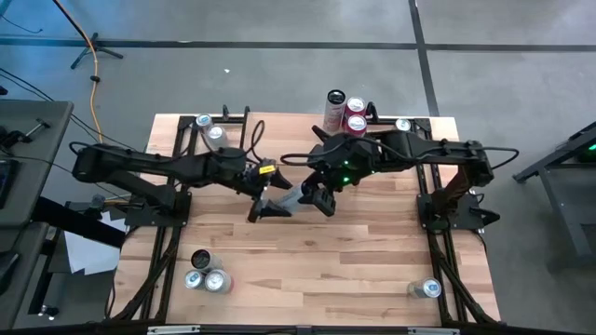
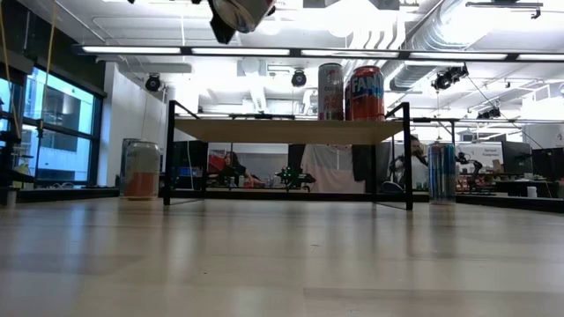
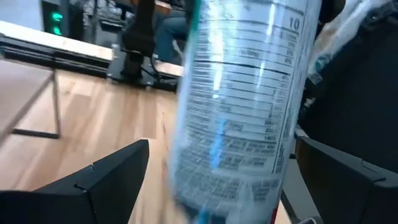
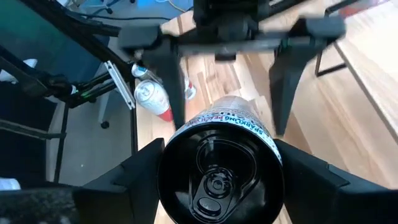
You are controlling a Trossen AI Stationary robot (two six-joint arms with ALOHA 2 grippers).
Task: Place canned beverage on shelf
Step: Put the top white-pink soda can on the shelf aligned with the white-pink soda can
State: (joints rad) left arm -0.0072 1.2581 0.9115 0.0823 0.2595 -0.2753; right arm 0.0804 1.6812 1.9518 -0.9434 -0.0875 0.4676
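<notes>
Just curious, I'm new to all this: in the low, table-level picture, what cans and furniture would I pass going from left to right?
Orange-bottomed can → shelf's left leg → silver can → red can (both on the shelf) → shelf's right leg → blue can.

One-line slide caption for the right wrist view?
Right gripper clamps a silver can by its sides while the open left gripper flanks its far end.

Grey concrete floor (image 1: 279, 23) w/ dark seams around wood table (image 1: 307, 270). Yellow cable (image 1: 94, 56) beyond table's far left corner. Ceiling strip lights (image 2: 132, 49), ducts (image 2: 458, 26), window (image 2: 62, 123) at left.
</notes>
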